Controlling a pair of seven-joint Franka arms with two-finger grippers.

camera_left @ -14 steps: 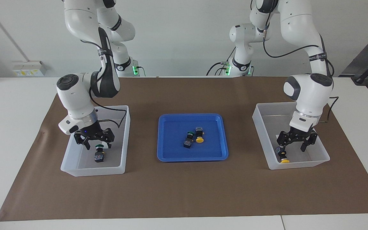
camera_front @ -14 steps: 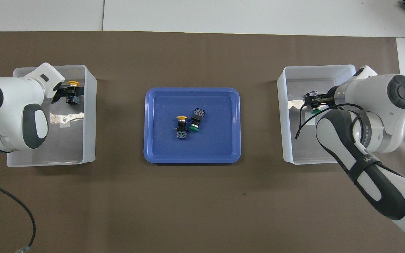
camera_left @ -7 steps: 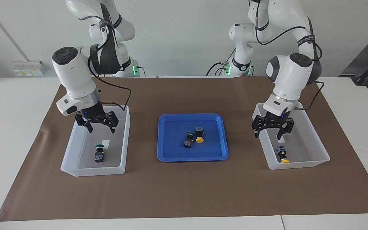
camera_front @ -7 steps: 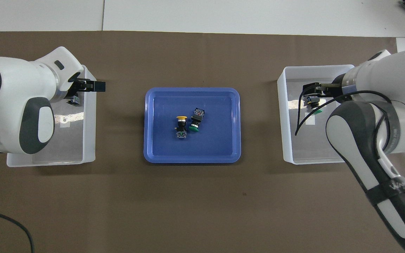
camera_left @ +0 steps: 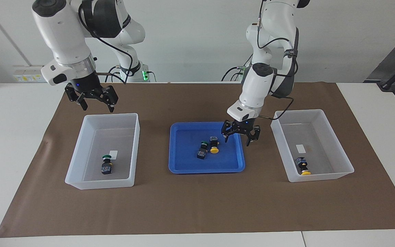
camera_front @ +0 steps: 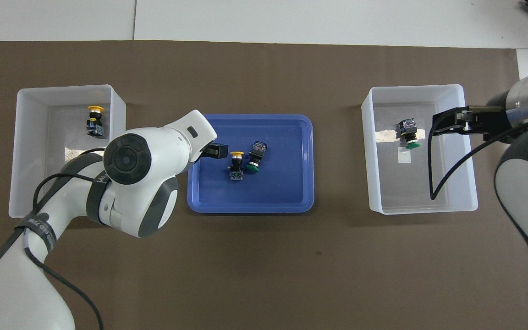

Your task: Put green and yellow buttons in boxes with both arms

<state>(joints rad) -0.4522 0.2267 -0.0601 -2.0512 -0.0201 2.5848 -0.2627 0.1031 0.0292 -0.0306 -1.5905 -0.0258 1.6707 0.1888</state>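
A green button (camera_left: 106,164) lies in the box (camera_left: 134,151) at the right arm's end; it also shows in the overhead view (camera_front: 408,135). A yellow button (camera_left: 302,167) lies in the box (camera_left: 321,176) at the left arm's end. A second green button (camera_left: 202,149) and a second yellow button (camera_left: 214,144) lie side by side in the blue tray (camera_left: 183,164). My left gripper (camera_left: 237,140) is open and empty, low over the tray's edge toward the left arm's end, beside the yellow button. My right gripper (camera_left: 97,108) is open and empty, raised high over its box.
The two boxes (camera_front: 374,183) (camera_front: 118,98) stand on a brown mat, one at each end, with the blue tray (camera_front: 282,192) between them. Bare mat lies on the side of the tray away from the robots.
Both grippers rose out of their boxes, leaving the buttons there. The left gripper swung across to the blue tray. The right gripper lifted higher over its box.
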